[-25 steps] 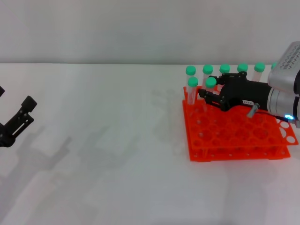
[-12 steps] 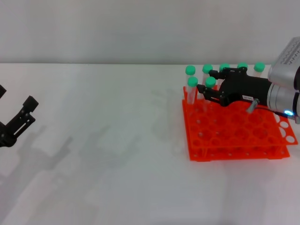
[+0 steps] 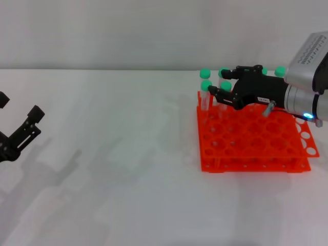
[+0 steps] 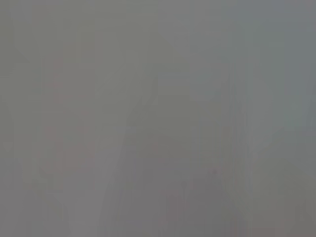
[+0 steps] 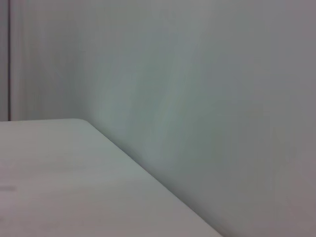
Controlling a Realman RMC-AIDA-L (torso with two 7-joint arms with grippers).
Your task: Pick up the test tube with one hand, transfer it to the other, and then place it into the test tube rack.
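A small white label [image 3: 264, 100] sits on the body of the right gripper [image 3: 221, 87]; its writing is too small to be read; more small print is seen on the right arm's grey cover. One orange-red rack [image 3: 251, 138] is counted, a two-tiered grid of round holes, lying at 3 o'clock on the white table [image 3: 128, 154]. At least five green caps are counted along the rack's far edge, from 10 to 1 o'clock; some are partly hidden behind the right gripper. The test tube [image 3: 226, 85] is seen as a slim clear tube with a round green cap; it stands upright in a hole near the rack's 10 o'clock corner, just beside another capped tube [image 3: 206, 84] at its 9 o'clock. The right gripper is held low over that corner, right at the test tube's cap; it is opening to release the tube. A small blue light [image 3: 306, 115] glows on the right wrist. The left gripper [image 3: 19, 115] is parked at 9 o'clock, well apart from the rack, spread wide and holding nothing. Nothing of the rack or tubes is shown in either wrist view.
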